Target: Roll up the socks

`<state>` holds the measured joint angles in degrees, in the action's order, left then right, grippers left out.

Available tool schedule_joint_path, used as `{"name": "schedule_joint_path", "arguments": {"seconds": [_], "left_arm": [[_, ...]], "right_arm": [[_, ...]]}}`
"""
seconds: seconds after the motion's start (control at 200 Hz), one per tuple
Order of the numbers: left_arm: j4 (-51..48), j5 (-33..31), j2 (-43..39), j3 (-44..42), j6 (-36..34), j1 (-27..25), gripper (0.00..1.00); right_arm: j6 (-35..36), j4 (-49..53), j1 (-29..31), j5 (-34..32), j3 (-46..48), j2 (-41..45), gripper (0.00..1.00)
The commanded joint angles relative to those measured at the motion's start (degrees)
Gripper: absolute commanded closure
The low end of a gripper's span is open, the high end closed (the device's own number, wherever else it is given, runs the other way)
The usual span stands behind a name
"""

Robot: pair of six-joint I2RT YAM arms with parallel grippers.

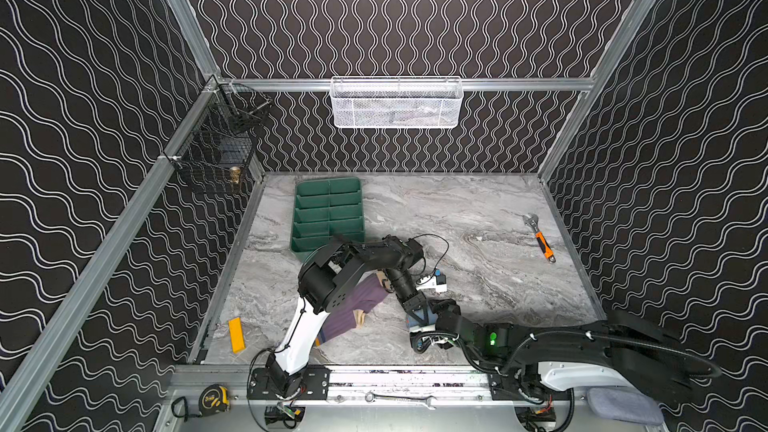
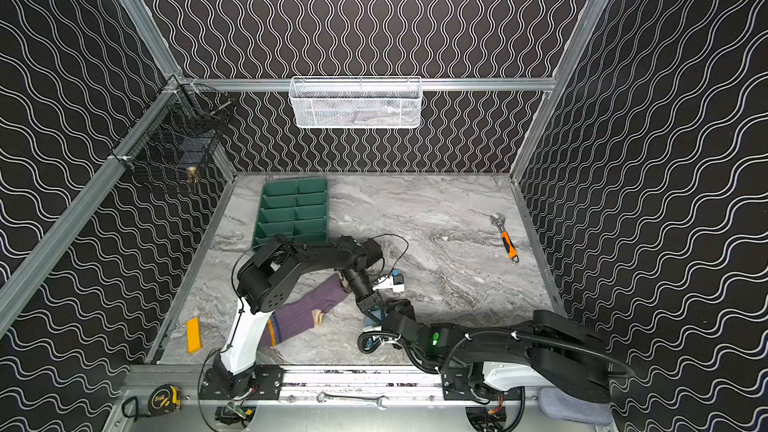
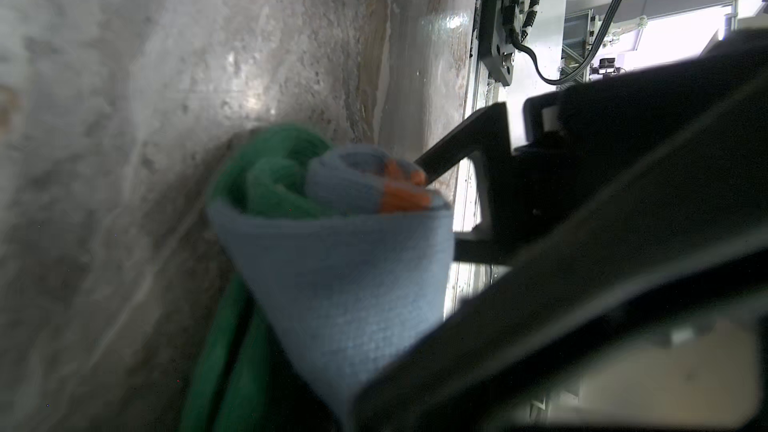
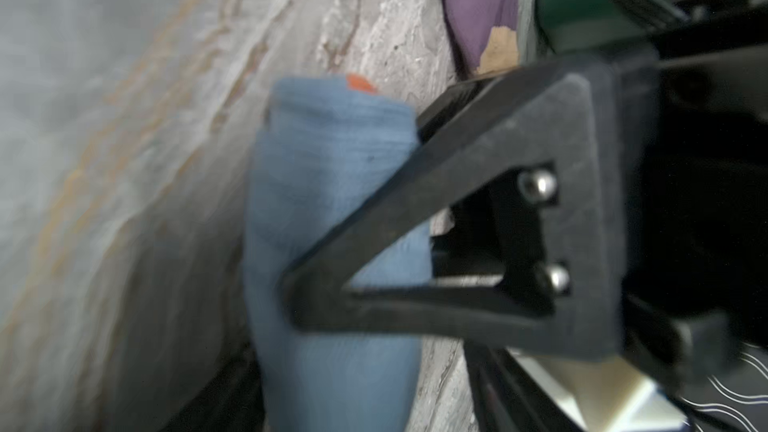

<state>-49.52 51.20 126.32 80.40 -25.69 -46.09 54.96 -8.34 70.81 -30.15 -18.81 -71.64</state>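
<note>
Blue rolled sock [image 3: 340,276] is pinched by the left gripper [image 1: 419,314]; whether the spread right gripper [image 3: 440,201] grips it is unclear.

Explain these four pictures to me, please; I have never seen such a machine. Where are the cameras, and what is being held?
It is a two-armed robot; each arm ends in a two-fingered hand. Two pictures look down from above, almost alike; the other two come from a camera on each wrist. On the marble table lie an unrolled purple sock, a green tray, a wrench and a yellow block. The left hand pinches the blue sock, rolled into a bundle; the right hand is open, right beside the roll.
</note>
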Motion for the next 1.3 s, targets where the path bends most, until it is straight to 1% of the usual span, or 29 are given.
{"name": "schedule_joint_path", "arguments": {"seconds": [0.0,0.065,0.13,0.18,0.24,0.265,0.34,0.405,0.515,0.586,0.686,0.746,0.801,0.856,0.881,0.901,0.941,1.001,1.056,1.146,1.231,1.291], "left_arm": [[0.48,-25.8,1.85,-1.13,-0.06,-0.1,1.0],[1.05,-26.01,1.51,-1.38,0.08,-0.12,1.0],[1.8,-26.61,0.6,-1.55,0.33,-0.12,0.98],[2.64,-26.92,-0.53,-1.78,0.51,-0.17,0.95],[4.36,-27.7,-2.88,-2.43,1.08,-0.16,0.84],[4.98,-27.98,-3.95,-2.75,1.2,-0.21,0.8],[6.9,-28.74,-8.02,-3.4,1.46,-0.27,0.69],[8.06,-29.16,-11.54,-3.54,1.73,-0.33,0.62],[9.32,-29.53,-17.39,-4.75,1.61,-0.47,0.55],[10.29,-30.16,-22.82,-6.84,1.37,-0.25,0.5],[11.4,-32.7,-30.79,-9.45,1.41,0.49,0.48],[12.27,-37.14,-36.84,-10.44,2.51,0.72,0.49],[13.92,-41.57,-43.65,-11.77,3.52,0.77,0.5],[16.03,-46.23,-52.34,-12.98,4.24,0.75,0.51],[16.7,-47.61,-56.2,-13.49,3.98,0.81,0.5],[17.47,-48.53,-58.99,-13.74,3.38,0.82,0.47],[17.59,-48.36,-64.21,-13.43,1.54,0.78,0.41],[14.52,-44.19,-69.33,-10.28,-3.48,0.81,0.35],[9.4,-39.13,-71.0,-5.15,-8.12,0.77,0.32],[2.19,-35.16,-69.67,2.9,-13.73,0.73,0.29],[-1.57,-34.9,-66.83,5.32,-18.27,0.58,0.25],[-1.02,-37.71,-64.87,3.5,-19.98,-2.15,0.24]], "right_arm": [[-2.64,0.23,-0.03,3.28,-0.66,-2.61,0.39],[-4.02,2.58,0.02,5.06,-1.04,-2.56,0.53],[-4.95,5.51,0.0,5.71,-1.46,-2.3,0.72],[-6.2,8.53,-0.05,6.16,-2.18,-2.04,0.85],[-7.82,12.16,0.02,6.74,-3.01,-1.46,0.97],[-8.45,13.49,-0.02,7.07,-3.28,-1.16,1.0],[-10.38,16.67,-0.05,8.01,-3.85,-0.22,1.0],[-11.94,19.06,-0.01,8.52,-4.08,0.26,1.0],[-14.4,22.74,-0.02,9.49,-4.83,0.62,1.0],[-15.56,24.57,-0.05,9.85,-5.0,1.0,1.0],[-16.68,27.07,0.01,10.36,-5.39,1.7,1.0],[-17.64,29.23,-0.14,11.41,-6.46,1.98,1.0],[-18.52,32.34,-1.11,13.98,-8.18,2.0,1.0],[-19.55,35.11,-2.95,17.73,-10.68,1.53,1.0],[-19.79,36.34,-4.43,19.41,-11.89,1.12,1.0],[-20.24,37.3,-5.42,21.28,-12.89,0.64,1.0],[-20.78,39.13,-7.97,24.39,-15.04,-0.63,1.0],[-21.18,41.77,-11.71,28.76,-18.1,-3.42,1.0],[-21.56,43.52,-14.49,31.47,-20.39,-6.2,1.0],[-21.63,45.54,-17.96,36.91,-23.09,-10.33,1.0],[-21.78,46.01,-20.96,40.88,-25.95,-14.58,1.0],[-21.46,46.3,-22.51,42.38,-27.77,-18.4,0.99]]}}
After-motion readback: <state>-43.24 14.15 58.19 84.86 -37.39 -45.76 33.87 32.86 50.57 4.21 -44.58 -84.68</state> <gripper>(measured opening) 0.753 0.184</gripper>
